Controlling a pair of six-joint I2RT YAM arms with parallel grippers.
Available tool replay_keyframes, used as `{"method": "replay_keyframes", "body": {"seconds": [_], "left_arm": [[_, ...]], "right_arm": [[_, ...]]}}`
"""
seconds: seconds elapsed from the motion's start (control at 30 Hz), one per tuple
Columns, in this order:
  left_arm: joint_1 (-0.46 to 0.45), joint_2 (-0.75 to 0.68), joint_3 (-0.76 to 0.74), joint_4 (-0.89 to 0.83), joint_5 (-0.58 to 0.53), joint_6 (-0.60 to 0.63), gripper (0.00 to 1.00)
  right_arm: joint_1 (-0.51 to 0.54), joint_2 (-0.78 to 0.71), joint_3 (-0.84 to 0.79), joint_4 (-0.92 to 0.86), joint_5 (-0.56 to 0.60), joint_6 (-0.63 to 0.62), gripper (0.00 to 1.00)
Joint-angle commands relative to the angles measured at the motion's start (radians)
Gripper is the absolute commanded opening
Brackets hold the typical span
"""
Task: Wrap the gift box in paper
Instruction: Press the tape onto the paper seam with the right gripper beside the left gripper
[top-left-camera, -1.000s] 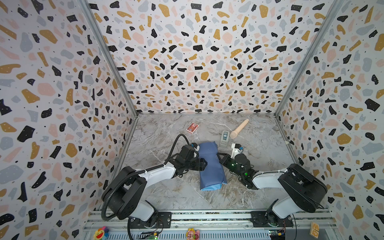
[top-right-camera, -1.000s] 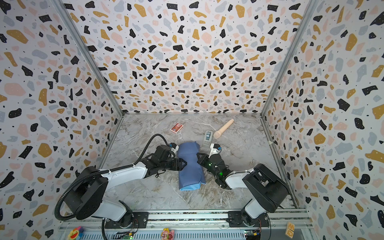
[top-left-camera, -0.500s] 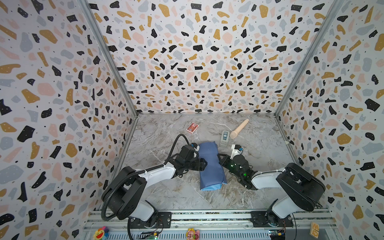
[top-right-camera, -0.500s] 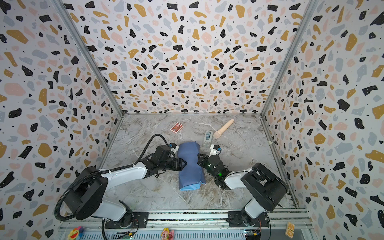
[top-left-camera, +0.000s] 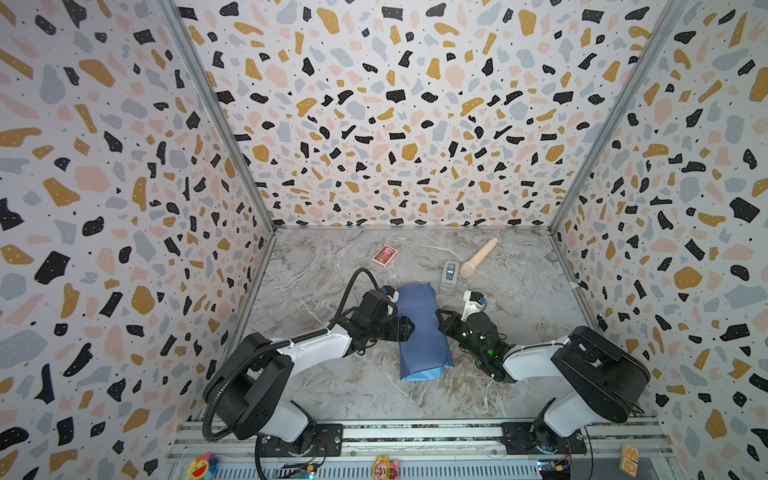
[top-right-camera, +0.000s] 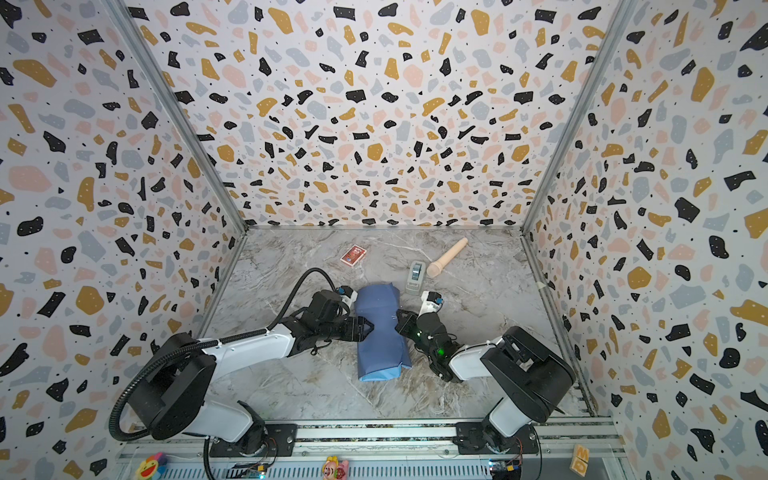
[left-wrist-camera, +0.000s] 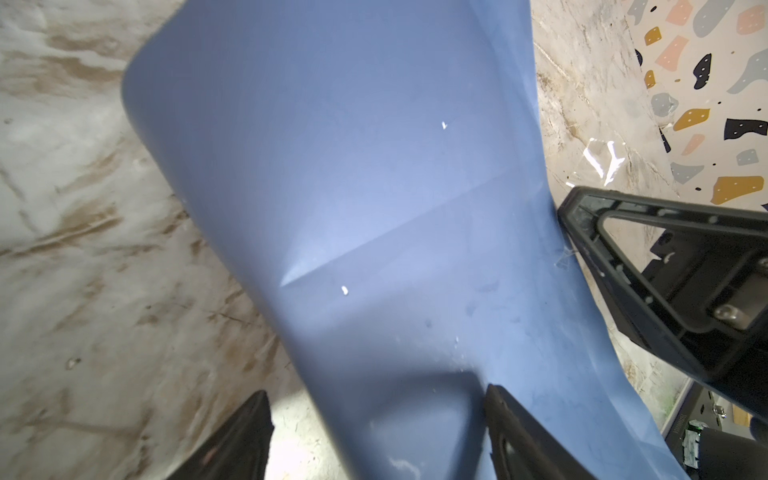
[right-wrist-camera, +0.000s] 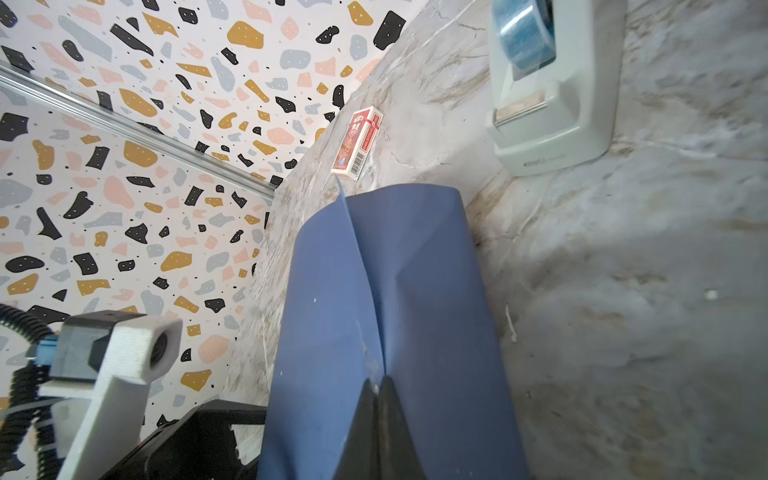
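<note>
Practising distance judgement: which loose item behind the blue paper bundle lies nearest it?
The grey tape dispenser, beside the blue paper's far corner; the red card pack and beige cylinder lie farther back.

Three tall panel walls close the scene in: a far wall (top-left-camera: 395, 124), a left wall (top-left-camera: 104, 208) and a right wall (top-left-camera: 685, 187). All are white and strewn with black, ochre, pink and grey terrazzo flecks. Bare metal posts (top-left-camera: 216, 116) run down the two far corners. The worktop (top-left-camera: 324, 286) is grey marbled with brownish veins and reaches all three walls. Along its near edge lies a slotted aluminium rail (top-left-camera: 415, 434). The light is even and soft, casting only faint shadows.
</note>
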Motion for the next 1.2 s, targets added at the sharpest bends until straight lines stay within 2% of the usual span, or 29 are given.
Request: {"method": "replay_keyframes", "body": {"seconds": [0.0, 0.27, 0.57, 1.17], "left_arm": [[0.002, 0.055, -0.061, -0.211, -0.085, 0.037, 0.79], [0.001, 0.052, -0.062, -0.213, -0.084, 0.037, 0.79], [0.002, 0.052, -0.062, -0.211, -0.081, 0.037, 0.79], [0.001, 0.06, -0.063, -0.21, -0.079, 0.038, 0.79]], "right_arm": [[0.005, -0.01, -0.017, -0.013, 0.005, -0.028, 0.0], [0.001, -0.022, 0.015, -0.03, 0.017, -0.079, 0.0], [-0.021, 0.005, 0.036, -0.034, -0.008, -0.097, 0.09], [-0.084, -0.037, 0.043, -0.079, -0.074, -0.136, 0.4]]}}
